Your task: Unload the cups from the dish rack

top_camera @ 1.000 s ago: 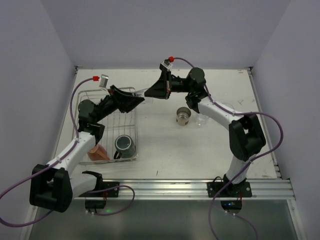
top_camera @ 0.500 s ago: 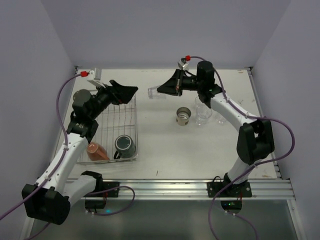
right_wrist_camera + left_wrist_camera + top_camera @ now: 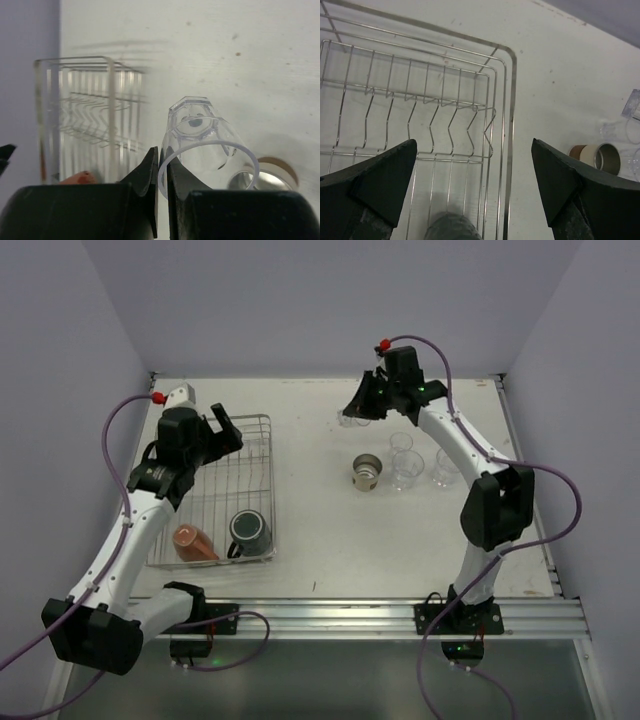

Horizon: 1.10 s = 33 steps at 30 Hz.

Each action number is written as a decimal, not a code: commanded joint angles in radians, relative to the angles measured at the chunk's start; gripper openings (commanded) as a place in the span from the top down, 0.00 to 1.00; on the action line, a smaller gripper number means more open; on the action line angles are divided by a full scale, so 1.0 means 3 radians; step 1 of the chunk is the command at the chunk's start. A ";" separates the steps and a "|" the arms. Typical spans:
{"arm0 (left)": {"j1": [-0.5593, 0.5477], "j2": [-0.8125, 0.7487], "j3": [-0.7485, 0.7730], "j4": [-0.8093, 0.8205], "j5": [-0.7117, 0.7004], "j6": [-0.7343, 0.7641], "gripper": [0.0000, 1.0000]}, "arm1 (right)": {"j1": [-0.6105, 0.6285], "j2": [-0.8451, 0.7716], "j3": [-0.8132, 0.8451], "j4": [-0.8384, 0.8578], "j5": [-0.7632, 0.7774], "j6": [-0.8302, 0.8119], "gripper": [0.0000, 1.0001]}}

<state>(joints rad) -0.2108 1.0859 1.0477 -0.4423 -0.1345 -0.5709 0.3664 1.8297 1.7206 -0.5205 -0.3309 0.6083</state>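
The silver wire dish rack (image 3: 271,480) stands at the left. At its near end lie a dark mug (image 3: 249,532) and an orange-red cup (image 3: 193,542). My left gripper (image 3: 225,430) hangs open and empty above the rack's far end. In the left wrist view the left gripper (image 3: 474,145) spans the rack's side rail (image 3: 510,125), with the mug (image 3: 452,227) below. My right gripper (image 3: 355,412) is at the far middle of the table. In the right wrist view the right gripper (image 3: 162,155) is shut on the rim of a clear glass (image 3: 200,145), which is tilted.
A beige-brown cup (image 3: 367,472) stands mid-table. Three clear glasses (image 3: 401,443), (image 3: 407,470), (image 3: 446,467) are grouped to its right. Walls close the table at the back and both sides. A metal rail runs along the near edge.
The two grippers were together at the rack's far corner. The left one opened and pulled back left over the rack. The right one carried the clear glass away to the right.
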 commanded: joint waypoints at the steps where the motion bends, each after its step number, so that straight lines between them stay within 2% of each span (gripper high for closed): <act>1: -0.0008 0.0006 0.0066 -0.0412 -0.0186 0.0118 0.00 | 0.0103 0.0230 0.0196 -0.0402 0.0647 -0.0370 1.00; 4: -0.0064 0.0001 0.0010 -0.0509 -0.0181 0.0108 0.01 | 0.0164 0.0379 0.0298 -0.0494 0.1009 -0.0457 1.00; 14: -0.0463 -0.0045 -0.0118 -0.0796 -0.0258 0.0001 0.01 | 0.0287 0.0855 0.0451 -0.0699 0.1675 -0.0555 1.00; 25: -0.0862 0.0047 -0.0112 -0.1342 -0.0329 -0.0219 0.00 | 0.0297 0.1172 0.0687 -0.0878 0.1916 -0.0657 1.00; 33: -0.0954 0.0062 -0.0143 -0.1527 -0.0365 -0.0275 0.00 | 0.0297 0.1310 0.0779 -0.0934 0.1967 -0.0678 0.97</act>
<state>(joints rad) -0.4911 1.1004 1.0149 -0.8490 -0.2165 -0.6285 0.4534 2.2227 1.9049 -0.7792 0.2237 0.4210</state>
